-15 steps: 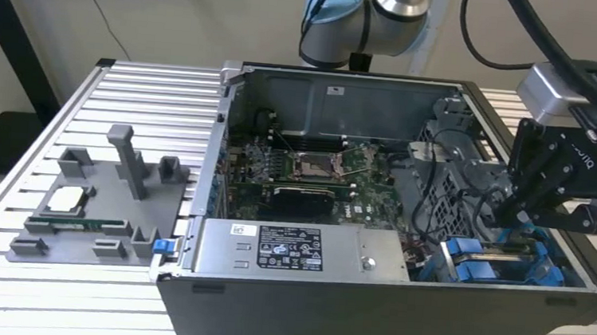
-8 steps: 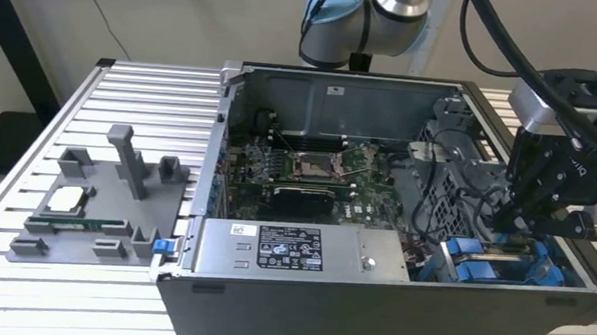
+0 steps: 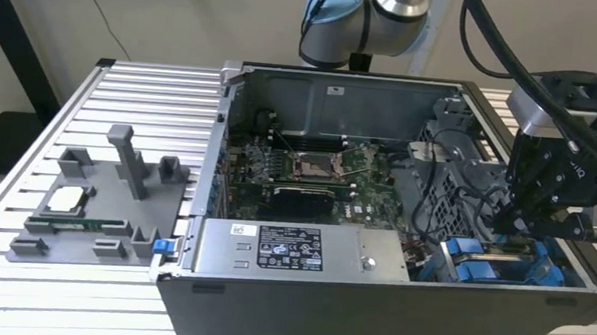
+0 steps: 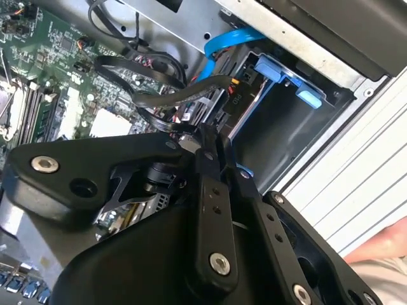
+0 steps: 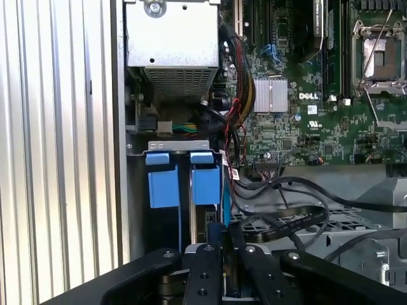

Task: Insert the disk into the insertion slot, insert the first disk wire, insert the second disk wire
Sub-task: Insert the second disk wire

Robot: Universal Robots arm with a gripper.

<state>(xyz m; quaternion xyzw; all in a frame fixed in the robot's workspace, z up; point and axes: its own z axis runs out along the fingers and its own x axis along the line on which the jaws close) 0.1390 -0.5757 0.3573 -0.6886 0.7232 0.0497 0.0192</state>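
Note:
My gripper hangs low inside the open computer case at the exterior view's right, just over the insertion slot with its bright blue rails. In both wrist views the black fingers stand close together, shut on the end of a flat black wire that loops back over the motherboard. The disk's grey end seems to sit in the slot behind blue tabs. A blue wire runs to a plug at that end. The slot's blue tabs lie just beyond my fingertips.
A grey label-covered power supply box fills the case's front. The motherboard lies behind, with loose black cables nearby. A grey fixture with parts stands on the slatted table at the exterior view's left. A hand shows beside the case.

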